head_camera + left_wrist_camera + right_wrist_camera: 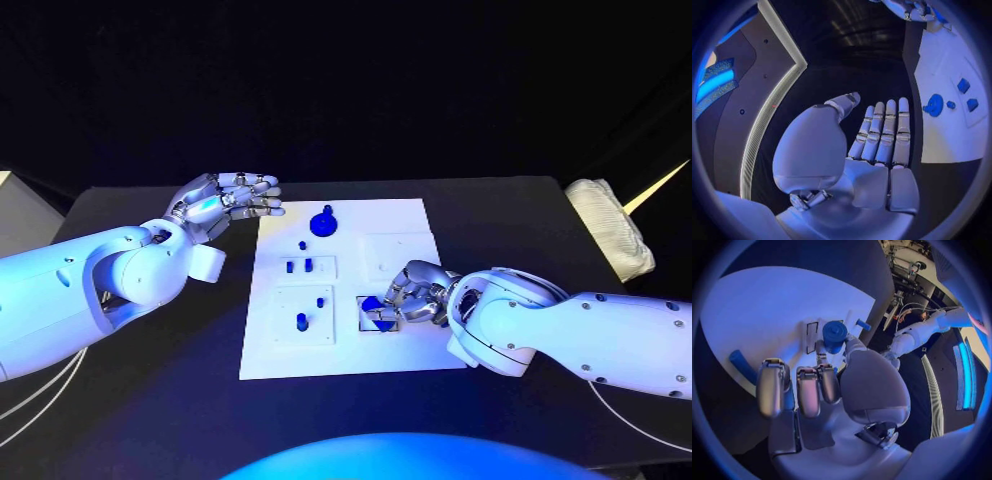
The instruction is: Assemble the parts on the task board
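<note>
The white task board lies in the middle of the black table. My right hand is curled low over the board's near right part and pinches a blue cylindrical part at a square socket. My left hand is raised beside the board's far left corner, open, with its fingers straight and nothing in it. A round blue knob stands at the board's far end, with a small blue piece just before it. Two pairs of blue pegs stand in the left column.
A white crumpled cloth lies at the table's far right edge. A pale box stands off the table's left side. Another blue piece lies on the board near my right hand. Dark bare table surrounds the board.
</note>
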Robot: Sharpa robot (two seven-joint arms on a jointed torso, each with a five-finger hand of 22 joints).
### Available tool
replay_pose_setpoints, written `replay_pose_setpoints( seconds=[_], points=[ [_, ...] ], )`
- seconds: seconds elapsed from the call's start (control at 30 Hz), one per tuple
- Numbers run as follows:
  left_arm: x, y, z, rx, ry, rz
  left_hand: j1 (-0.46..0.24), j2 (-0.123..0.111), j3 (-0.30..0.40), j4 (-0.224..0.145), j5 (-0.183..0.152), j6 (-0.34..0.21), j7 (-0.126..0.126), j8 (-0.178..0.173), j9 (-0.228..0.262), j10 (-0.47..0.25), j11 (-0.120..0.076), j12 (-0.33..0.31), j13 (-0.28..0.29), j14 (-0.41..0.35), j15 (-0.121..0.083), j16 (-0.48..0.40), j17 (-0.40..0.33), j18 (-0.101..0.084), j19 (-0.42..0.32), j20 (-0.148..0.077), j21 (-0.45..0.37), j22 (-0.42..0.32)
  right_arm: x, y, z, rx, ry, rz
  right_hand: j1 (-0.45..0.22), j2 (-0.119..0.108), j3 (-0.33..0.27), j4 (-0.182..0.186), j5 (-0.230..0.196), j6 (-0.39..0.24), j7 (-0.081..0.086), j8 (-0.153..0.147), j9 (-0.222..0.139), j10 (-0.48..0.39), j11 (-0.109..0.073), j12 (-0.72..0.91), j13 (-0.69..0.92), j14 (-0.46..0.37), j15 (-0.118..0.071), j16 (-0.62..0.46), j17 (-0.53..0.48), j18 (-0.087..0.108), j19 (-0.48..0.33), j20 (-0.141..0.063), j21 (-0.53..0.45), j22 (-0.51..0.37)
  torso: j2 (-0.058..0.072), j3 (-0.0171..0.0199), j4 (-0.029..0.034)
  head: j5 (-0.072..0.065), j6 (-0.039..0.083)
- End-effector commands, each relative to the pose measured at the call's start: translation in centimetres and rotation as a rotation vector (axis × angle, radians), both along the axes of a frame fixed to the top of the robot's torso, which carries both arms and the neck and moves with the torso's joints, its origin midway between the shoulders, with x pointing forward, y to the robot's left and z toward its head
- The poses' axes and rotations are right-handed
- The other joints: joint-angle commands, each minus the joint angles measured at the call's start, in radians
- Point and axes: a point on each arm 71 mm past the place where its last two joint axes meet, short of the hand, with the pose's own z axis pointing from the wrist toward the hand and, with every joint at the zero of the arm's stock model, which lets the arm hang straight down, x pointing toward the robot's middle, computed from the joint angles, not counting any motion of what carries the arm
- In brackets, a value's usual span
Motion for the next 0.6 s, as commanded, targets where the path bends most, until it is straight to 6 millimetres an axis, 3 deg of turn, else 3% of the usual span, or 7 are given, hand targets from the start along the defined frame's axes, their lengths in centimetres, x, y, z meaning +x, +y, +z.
replay_pose_setpoints(
  seconds=[0.03,0.6],
  points=[
    [-0.1,-0.2,0.08,-0.009,-0.003,-0.019,0.008,-0.001,-0.001,-0.004,0.001,-0.007,0.006,0.004,-0.001,-0.007,0.003,0.005,0.001,-0.007,-0.001,-0.003,0.002,0.01,0.006,0.0,-0.007,-0.001,0.08,0.06,-0.26,-0.037,-0.016,0.004,-0.025,0.009,-0.006,0.001,0.011,0.029,-0.026,0.006,0.001,0.021,-0.007,0.002,0.121,0.083,-0.008,0.005,0.164,-0.016,0.062,-0.01,0.009,0.214,0.001,0.0009,0.0005,0.001,0.002],
    [-0.08,-0.06,0.06,-0.007,-0.002,-0.017,0.007,0.0,-0.001,-0.004,0.001,-0.007,0.006,0.005,-0.001,-0.007,0.004,0.005,0.001,-0.007,-0.001,-0.003,0.002,0.01,0.006,0.0,-0.007,-0.001,0.17,0.68,-0.36,-0.016,-0.054,0.0,-0.04,0.029,-0.004,0.0,0.024,0.032,-0.029,0.011,0.002,0.026,-0.009,0.006,0.128,0.086,-0.01,0.011,0.179,-0.019,0.066,-0.012,0.027,0.218,0.0,0.0016,-0.0009,0.003,0.002]
  ],
)
